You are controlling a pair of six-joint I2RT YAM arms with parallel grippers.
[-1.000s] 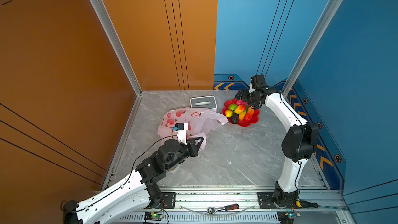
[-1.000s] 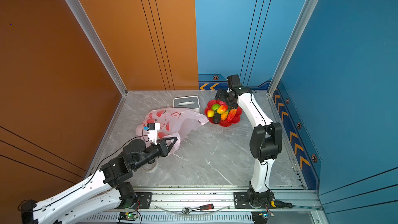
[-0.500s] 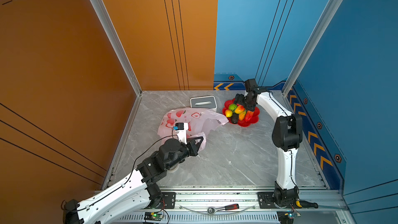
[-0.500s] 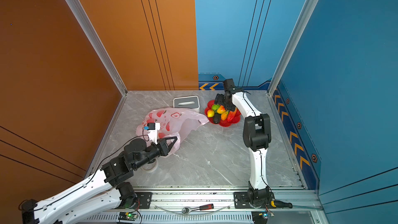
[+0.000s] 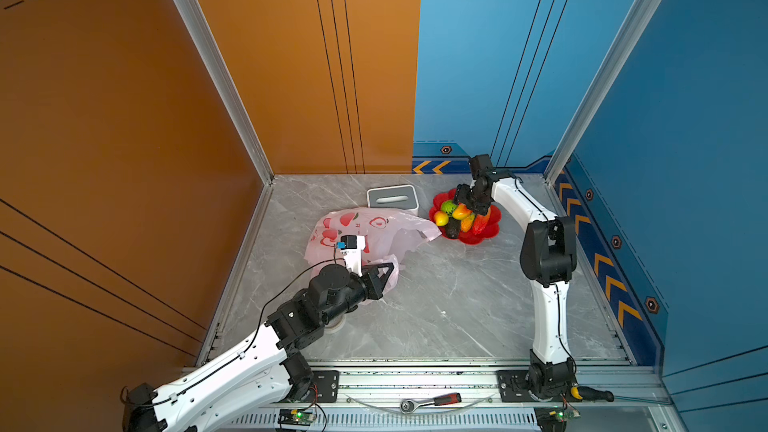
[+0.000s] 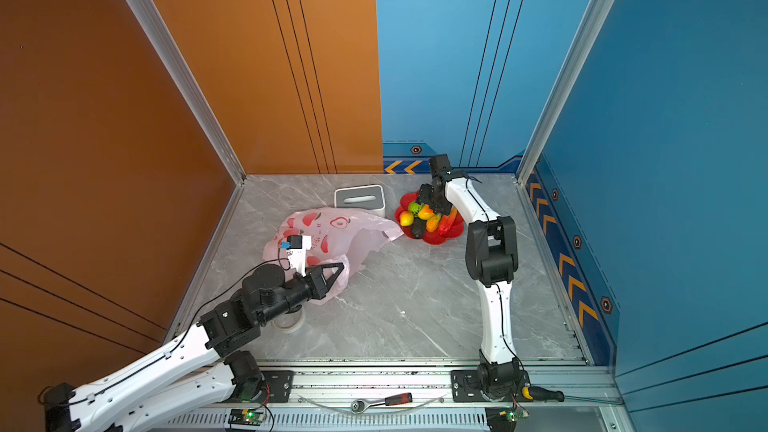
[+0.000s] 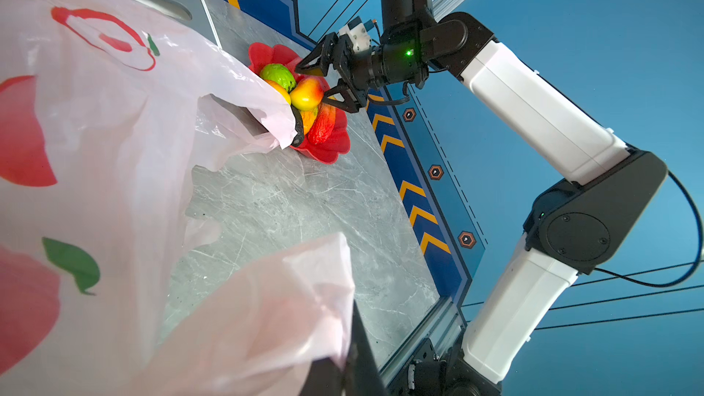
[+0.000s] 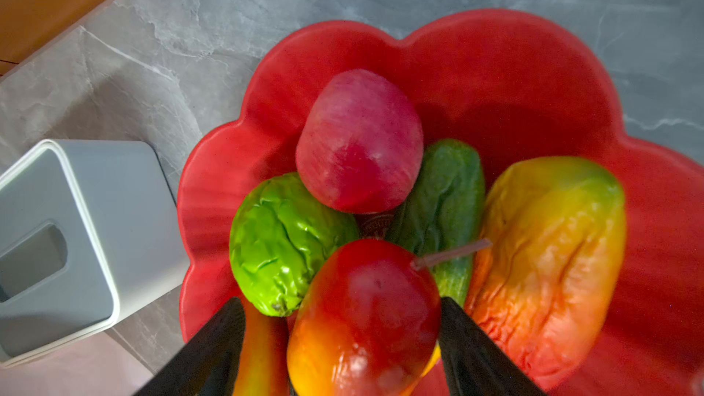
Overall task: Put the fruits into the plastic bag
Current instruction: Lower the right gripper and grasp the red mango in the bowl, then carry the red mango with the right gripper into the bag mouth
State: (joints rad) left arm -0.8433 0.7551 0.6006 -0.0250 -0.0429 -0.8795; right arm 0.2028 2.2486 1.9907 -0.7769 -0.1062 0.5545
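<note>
The fruits lie piled in a red flower-shaped dish at the back right. My right gripper reaches down into the pile, open, its fingers either side of a red-yellow mango. One finger touches the mango and the other stands a little off it. Round it lie a green round fruit, a pink-red one, a dark green one and a wrinkled mango. The plastic bag lies crumpled left of the dish. My left gripper is shut on its near edge.
A white-and-grey tissue box stands just behind the bag, close to the dish. A tape roll lies under my left arm. A ratchet and a screwdriver rest on the front rail. Walls close in the back and both sides.
My right gripper has come down and forward onto the fruit pile, its jaws have narrowed round the mango, and that arm's elbow has swung in. The left arm and bag have not moved.
</note>
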